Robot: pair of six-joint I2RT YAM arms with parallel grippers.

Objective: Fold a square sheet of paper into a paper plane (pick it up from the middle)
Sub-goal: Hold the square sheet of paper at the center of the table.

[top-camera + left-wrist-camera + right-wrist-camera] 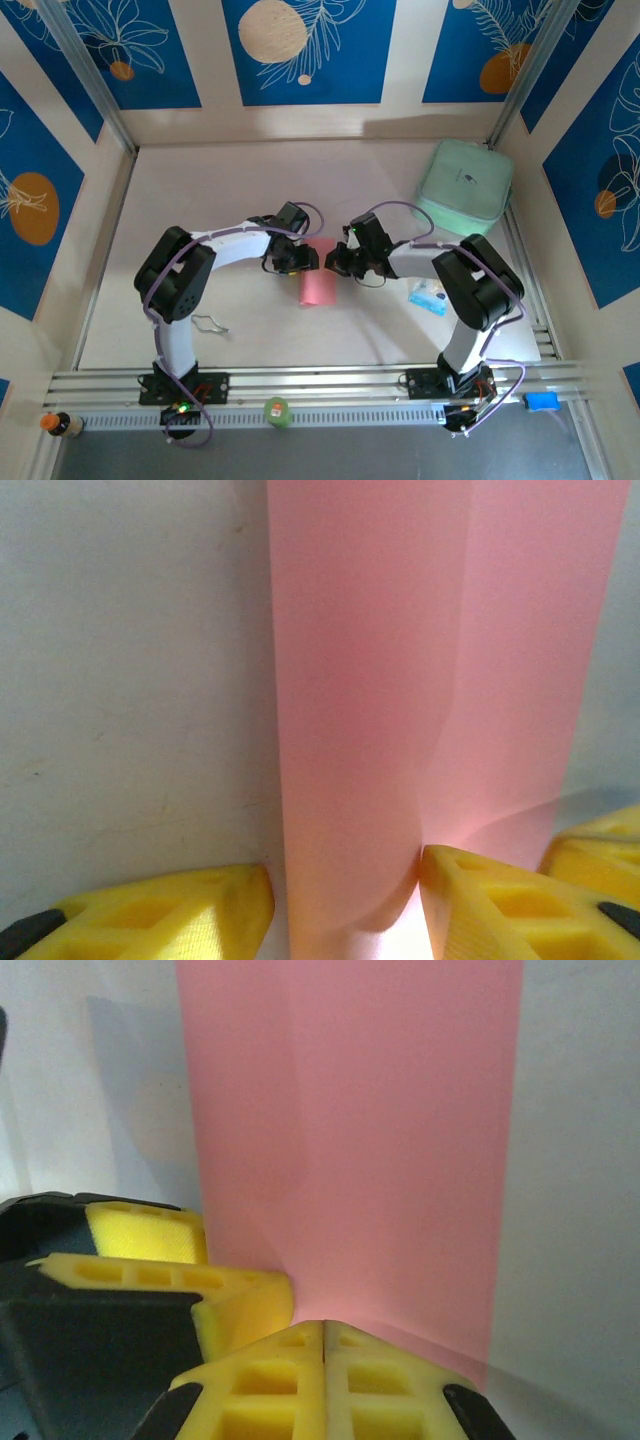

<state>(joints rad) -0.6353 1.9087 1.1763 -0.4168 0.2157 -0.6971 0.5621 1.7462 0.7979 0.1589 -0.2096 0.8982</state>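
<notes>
Left gripper (345, 878): spread. I see its yellow fingers (150, 920) on either side of a raised fold of the paper (350, 730). The finger on the right of that view touches the fold; can't tell about the other.

Right gripper (324, 1325): fingers pressed flat together, seam tight. The tips sit over the middle of the paper's width in the right wrist view. Can't tell if any paper is caught between them.

The grippers are close together. The left one's fingers show just beside the right's in the right wrist view. The right's yellow tips show at the lower right of the left wrist view, where a curved shadow crosses the paper and the table.

Top view: the paper is a narrow pink folded strip, mid-table (220, 190), long axis running away from the bases. Both grippers meet over its far half, one from each side.

Further out: blue-and-white packet (428, 297) beside the right arm, apart from the paper. Mint case (464, 186) in the far right corner, well apart.
</notes>
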